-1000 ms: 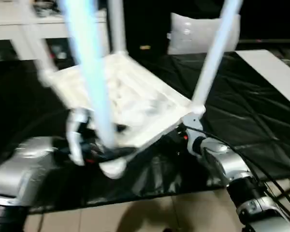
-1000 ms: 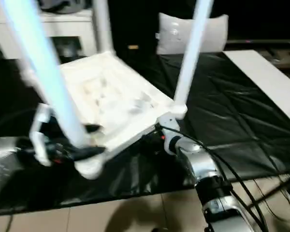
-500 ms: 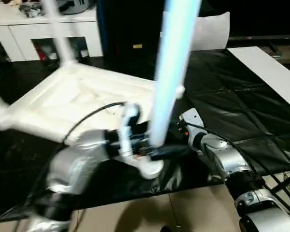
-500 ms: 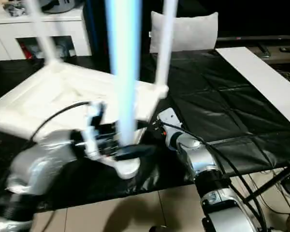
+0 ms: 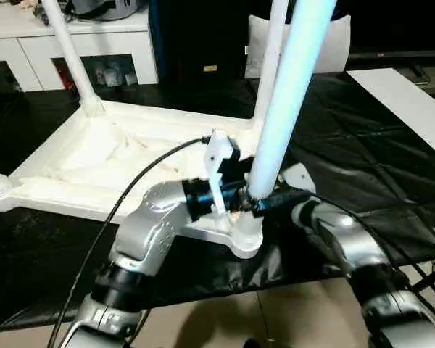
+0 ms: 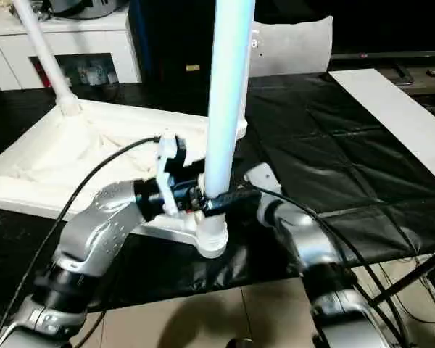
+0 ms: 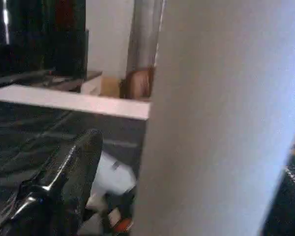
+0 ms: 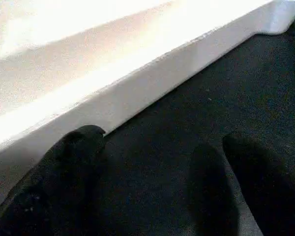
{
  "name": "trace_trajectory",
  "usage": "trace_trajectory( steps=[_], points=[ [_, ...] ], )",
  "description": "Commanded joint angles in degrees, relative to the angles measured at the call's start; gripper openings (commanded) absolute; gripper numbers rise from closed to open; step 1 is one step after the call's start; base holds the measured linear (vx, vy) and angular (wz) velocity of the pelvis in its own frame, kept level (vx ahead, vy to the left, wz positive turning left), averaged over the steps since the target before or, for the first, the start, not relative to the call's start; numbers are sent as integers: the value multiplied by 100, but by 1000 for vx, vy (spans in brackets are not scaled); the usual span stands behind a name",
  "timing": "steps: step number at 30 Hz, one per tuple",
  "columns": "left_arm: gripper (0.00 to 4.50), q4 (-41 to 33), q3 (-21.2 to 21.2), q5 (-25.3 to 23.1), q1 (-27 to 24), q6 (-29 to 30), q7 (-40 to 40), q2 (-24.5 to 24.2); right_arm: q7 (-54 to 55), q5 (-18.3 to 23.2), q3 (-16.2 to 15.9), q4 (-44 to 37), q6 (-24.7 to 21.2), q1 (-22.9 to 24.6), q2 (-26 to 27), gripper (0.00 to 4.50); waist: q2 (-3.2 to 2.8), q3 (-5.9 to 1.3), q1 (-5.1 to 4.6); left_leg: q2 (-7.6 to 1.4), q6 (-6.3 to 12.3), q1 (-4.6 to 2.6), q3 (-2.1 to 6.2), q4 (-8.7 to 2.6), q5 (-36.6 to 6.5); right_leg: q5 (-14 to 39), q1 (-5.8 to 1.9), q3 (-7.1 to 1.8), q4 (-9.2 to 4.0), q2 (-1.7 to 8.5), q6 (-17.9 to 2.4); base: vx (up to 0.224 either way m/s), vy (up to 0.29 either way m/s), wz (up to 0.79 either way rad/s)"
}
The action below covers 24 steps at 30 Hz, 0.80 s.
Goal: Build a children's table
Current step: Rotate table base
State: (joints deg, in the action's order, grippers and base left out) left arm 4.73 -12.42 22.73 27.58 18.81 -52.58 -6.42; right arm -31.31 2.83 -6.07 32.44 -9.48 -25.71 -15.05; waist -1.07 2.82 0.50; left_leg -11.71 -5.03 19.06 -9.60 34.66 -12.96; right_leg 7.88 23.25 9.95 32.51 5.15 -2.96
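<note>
Black sheeting covers the work surface [image 5: 391,167], and on it the table top [image 5: 87,163] lies ribbed side up, with a white cabinet [image 5: 29,40] behind it. From the left eye, the near leg [image 5: 290,94] stands in the nearest corner socket [image 5: 245,235], its long axis running steeply up and leaning a little to the right. The left gripper [image 5: 250,197] reaches across to the foot of this leg, its black fingers level and set wide on either side of the tube; whether they press on it I cannot tell. A far leg [image 5: 69,51] rises at the back left corner and another far leg [image 5: 270,61] at the back right corner.

From the right eye, the right gripper's forearm [image 6: 304,243] lies just right of the same socket [image 6: 212,239], so both arms crowd this one corner, the left one nearer the tube.

Along the left wrist, the leg [image 7: 221,118] is a broad white column very close by, with one black finger [image 7: 64,182] beside it.

Along the right wrist, the right gripper [image 8: 157,182] has its fingers spread, empty, just short of the top's white side wall [image 8: 137,93]. One finger [image 8: 64,167] looks nearly touching that wall. I judge any coming seating push must run down the leg's own axis into the socket.
</note>
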Motion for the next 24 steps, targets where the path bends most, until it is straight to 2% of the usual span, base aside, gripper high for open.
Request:
trace_trajectory(
  steps=[1,2,3,6,9,11,13,14,15,16,17,18,19,24],
  points=[
    [445,50,-56,-127,-39,-71,-263,-264,-121,149,175,-343,-7,120,-185,450,39,-398,28,-74,492,115,24,-335,-870,2522,-421,-304,-507,303,-123,0,0,0],
    [445,50,-56,-127,-39,-71,-263,-264,-121,149,175,-343,-7,120,-185,450,39,-392,38,-77,498,101,25,-341,-895,2593,-417,-305,-517,311,-98,0,0,0],
    [445,83,-133,-249,-157,-92,-584,-640,-271,270,299,-627,-22,268,-328,450,42,-393,41,-79,522,101,31,-347,-905,2690,-409,-314,-520,317,-25,0,0,0],
    [445,244,-242,-449,-220,-262,-936,-1069,-481,373,370,-945,39,416,-506,450,24,-382,12,-62,503,99,29,-344,-918,2772,-393,-304,-524,301,76,0,0,0],
    [445,540,-289,-610,-166,-469,-1223,-1399,-757,501,414,-1255,20,549,-673,450,-1,-370,19,-67,504,69,35,-352,-1023,2902,-369,-283,-563,303,96,0,0,0],
    [445,706,-282,-615,-102,-512,-1445,-1572,-882,490,389,-1376,25,608,-804,450,6,-378,20,-76,479,75,39,-360,-1038,2842,-380,-286,-556,309,59,0,0,0],
    [429,970,-331,-685,27,-622,-1745,-1826,-1207,560,319,-1571,-187,696,-1034,450,0,-377,30,-71,479,68,36,-358,-1023,2807,-382,-299,-547,310,40,0,0,0],
    [410,1190,-434,-856,137,-804,-1875,-1958,-1351,688,339,-1740,-429,755,-1107,450,-6,-383,42,-69,497,66,40,-360,-1015,2780,-392,-304,-538,309,36,0,0,0],
    [410,1405,-551,-1052,244,-1035,-1965,-2050,-1480,810,362,-1905,-550,804,-1143,450,-5,-383,53,-55,527,59,38,-356,-1002,2769,-393,-308,-540,300,59,0,0,0],
    [410,1595,-650,-1221,338,-1224,-2043,-2107,-1544,891,385,-2051,-599,848,-1164,450,-29,-385,65,-57,529,63,42,-357,-982,2761,-391,-299,-545,301,78,0,0,0],
    [407,1759,-734,-1375,419,-1399,-2073,-2131,-1619,953,386,-2174,-570,887,-1178,450,-29,-369,70,-43,551,60,39,-366,-986,2816,-381,-288,-595,281,128,0,0,0],
    [384,1841,-775,-1453,460,-1489,-2081,-2134,-1667,980,377,-2237,-531,909,-1189,450,-28,-391,73,-51,526,58,36,-356,-974,2765,-389,-294,-566,297,132,0,0,0],
    [384,1983,-831,-1549,533,-1627,-2111,-2117,-1710,967,340,-2344,-532,950,-1225,450,-23,-400,94,-77,507,66,41,-366,-911,2660,-399,-298,-548,317,85,0,0,0],
    [345,2592,-1056,-1800,892,-2081,-2306,-1998,-2194,990,120,-2698,-586,1150,-1524,450,-33,-415,192,-86,493,71,29,-368,-792,2462,-417,-318,-516,338,-44,0,0,0]
  ],
)
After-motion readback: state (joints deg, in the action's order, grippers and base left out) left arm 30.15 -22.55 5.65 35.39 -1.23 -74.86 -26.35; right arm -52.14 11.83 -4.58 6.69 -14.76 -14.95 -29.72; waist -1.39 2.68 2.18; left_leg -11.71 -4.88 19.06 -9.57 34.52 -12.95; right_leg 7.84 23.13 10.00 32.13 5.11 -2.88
